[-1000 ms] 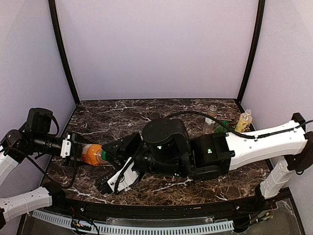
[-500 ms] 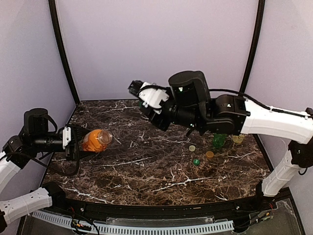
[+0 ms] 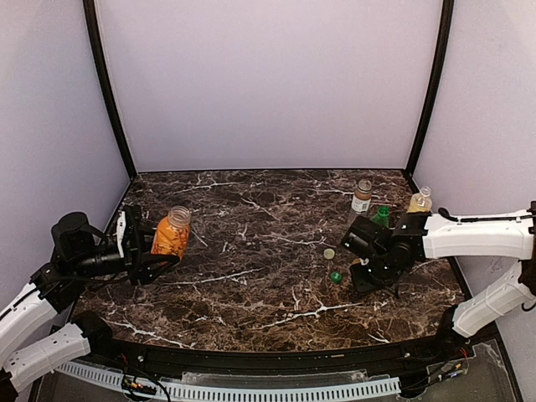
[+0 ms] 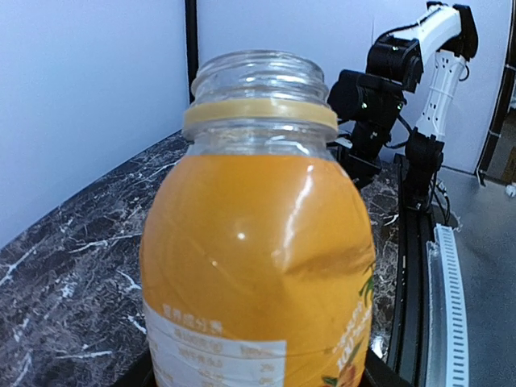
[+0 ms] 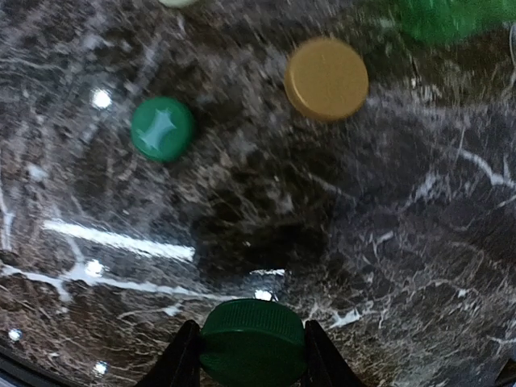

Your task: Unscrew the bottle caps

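Observation:
My left gripper [image 3: 166, 251] is shut on the short orange bottle [image 3: 171, 234] and holds it upright at the table's left. Its neck is open with no cap, as the left wrist view [image 4: 258, 242] shows. My right gripper [image 3: 365, 278] hangs low over the table at the right, shut on a dark green cap [image 5: 252, 340]. Loose caps lie near it: a green one [image 5: 162, 127], an orange one [image 5: 326, 77] and a pale one [image 3: 329, 253]. The clear bottle with a brown label [image 3: 362, 198], the green bottle [image 3: 381, 215] and the pale yellow bottle [image 3: 420, 201] stand at the back right.
Dark marbled table [image 3: 251, 285] inside pale walls with black corner posts [image 3: 107, 92]. The right arm's white link [image 3: 477, 236] stretches in from the right edge, close to the three standing bottles.
The right arm left the orange bottle, swung up and across, and dropped low at the right over the caps. The left gripper turned the orange bottle from lying sideways to upright.

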